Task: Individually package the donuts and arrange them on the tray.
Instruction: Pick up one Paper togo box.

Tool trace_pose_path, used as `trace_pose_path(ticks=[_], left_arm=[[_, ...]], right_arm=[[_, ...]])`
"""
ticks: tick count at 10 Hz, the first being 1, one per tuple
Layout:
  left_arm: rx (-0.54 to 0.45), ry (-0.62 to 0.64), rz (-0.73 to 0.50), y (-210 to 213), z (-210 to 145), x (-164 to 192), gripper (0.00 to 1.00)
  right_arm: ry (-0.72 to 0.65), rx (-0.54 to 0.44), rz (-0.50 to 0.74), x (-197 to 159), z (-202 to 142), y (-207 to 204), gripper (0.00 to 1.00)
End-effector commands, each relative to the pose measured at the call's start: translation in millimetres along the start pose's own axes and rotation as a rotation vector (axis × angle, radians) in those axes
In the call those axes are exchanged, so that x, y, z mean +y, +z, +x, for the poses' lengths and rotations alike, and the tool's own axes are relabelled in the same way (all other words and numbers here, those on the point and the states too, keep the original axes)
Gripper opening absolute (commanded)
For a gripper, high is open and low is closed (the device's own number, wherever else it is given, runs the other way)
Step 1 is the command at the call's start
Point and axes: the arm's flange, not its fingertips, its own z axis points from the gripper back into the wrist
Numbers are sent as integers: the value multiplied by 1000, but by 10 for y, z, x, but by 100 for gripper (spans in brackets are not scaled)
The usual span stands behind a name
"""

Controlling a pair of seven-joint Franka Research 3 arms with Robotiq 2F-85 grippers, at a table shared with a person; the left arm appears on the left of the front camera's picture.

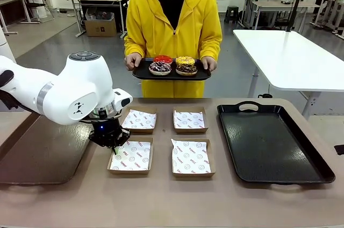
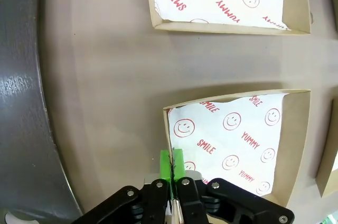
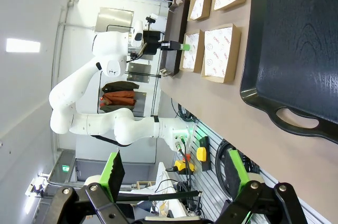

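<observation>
Across the table a person holds a small black tray carrying the donuts: a red one, a yellow-crumbed one, a purple sprinkled one and a chocolate one. The large black tray lies bare at the right. My left gripper is down at the near-left box, its green pads shut along the line of the box's left wall. My right gripper hangs open in the air with nothing between its fingers.
Three more paper-lined cardboard boxes lie in a grid mid-table. A dark flat tray sits at the left edge, under my left arm. A white table stands behind at the right.
</observation>
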Motion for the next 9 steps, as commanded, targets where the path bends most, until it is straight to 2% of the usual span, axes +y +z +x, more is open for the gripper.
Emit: trace_pose_path(ticks=[1, 2, 3, 5, 7, 9], left_arm=[[-20, 34, -16, 108, -6, -55, 0], [15, 69, -28, 318, -3, -47, 0], [18, 17, -43, 714, -49, -55, 0], [-26, -17, -37, 1371, -11, -45, 0], [-36, -2, -32, 1877, 309, -11, 0], [-23, -23, -35, 2091, 630, -17, 0]], right_arm=[[6, -3, 10, -1, -4, 4, 100], [6, -3, 10, -1, -4, 4, 100], [6, -3, 10, -1, -4, 4, 100], [6, -3, 10, -1, -4, 4, 100], [6, -3, 10, -1, -4, 4, 100], [6, -3, 10, -1, -4, 4, 100]])
